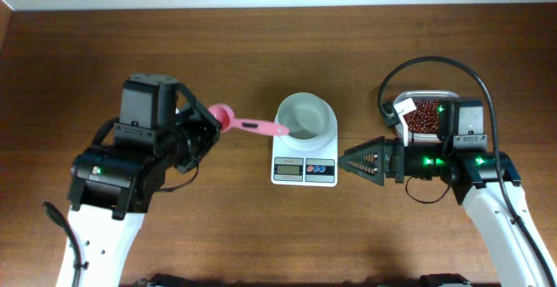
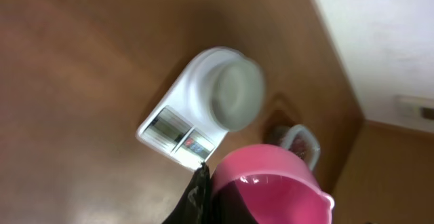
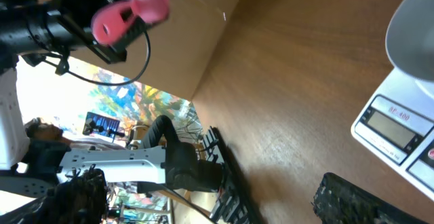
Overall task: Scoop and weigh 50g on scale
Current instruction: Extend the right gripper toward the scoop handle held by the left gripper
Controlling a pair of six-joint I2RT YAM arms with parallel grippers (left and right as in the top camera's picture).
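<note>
The white scale (image 1: 304, 170) stands mid-table with its round white bowl (image 1: 305, 117) on top; the bowl looks empty. The beans (image 1: 426, 116) lie in a clear tub at the right. My left gripper (image 1: 207, 129) is shut on a pink measuring spoon (image 1: 248, 124). The spoon's round cup sits by the fingers and its thin end reaches the bowl's left rim. In the left wrist view the pink cup (image 2: 271, 183) looks empty beside my dark finger (image 2: 196, 197), with the scale (image 2: 178, 125) below it. My right gripper (image 1: 359, 161) stands open just right of the scale, holding nothing.
The clear tub (image 1: 418, 96) sits under my right arm's wrist, with a black cable (image 1: 435, 61) arching over it. In the right wrist view the scale's corner (image 3: 400, 129) is at the right. The table's far edge (image 3: 217, 41) and a room lie beyond.
</note>
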